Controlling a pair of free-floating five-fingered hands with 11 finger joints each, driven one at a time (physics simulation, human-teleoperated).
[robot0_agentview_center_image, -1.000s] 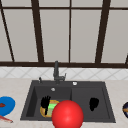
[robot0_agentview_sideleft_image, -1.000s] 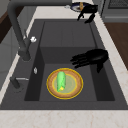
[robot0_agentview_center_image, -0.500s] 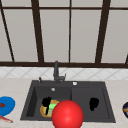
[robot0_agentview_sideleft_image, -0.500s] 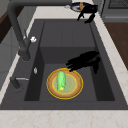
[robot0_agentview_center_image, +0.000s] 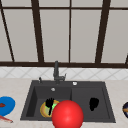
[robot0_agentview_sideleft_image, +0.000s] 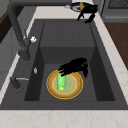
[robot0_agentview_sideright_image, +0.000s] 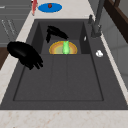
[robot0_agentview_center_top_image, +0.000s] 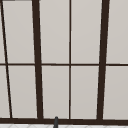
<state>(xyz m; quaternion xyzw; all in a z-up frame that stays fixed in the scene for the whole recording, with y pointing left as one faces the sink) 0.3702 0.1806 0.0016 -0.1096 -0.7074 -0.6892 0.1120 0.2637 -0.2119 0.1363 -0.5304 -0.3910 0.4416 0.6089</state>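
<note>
Here, a yellow plate (robot0_agentview_sideleft_image: 65, 85) in the sink's (robot0_agentview_sideleft_image: 67, 30) basin carries a green object (robot0_agentview_sideleft_image: 60, 81) lying on its side. The left hand (robot0_agentview_sideleft_image: 75, 66) hovers just over the object, fingers loosely spread, holding nothing. The right hand (robot0_agentview_center_image: 93, 103) hangs relaxed over the drainboard, below a window (robot0_agentview_center_top_image: 70, 60).

A green object (robot0_agentview_sideleft_image: 60, 82), upright-oblong and translucent-looking, is seen lying on a round plate (robot0_agentview_sideleft_image: 75, 88) with a yellow rim and an orange-brown band around a paler centre. The plate is set flat on the floor of the basin of the dark sink (robot0_agentview_sideleft_image: 67, 32). The green object is placed left of the plate's centre, its far end just under the fingertips (robot0_agentview_sideleft_image: 61, 72) of the left hand (robot0_agentview_sideleft_image: 75, 65).
</note>
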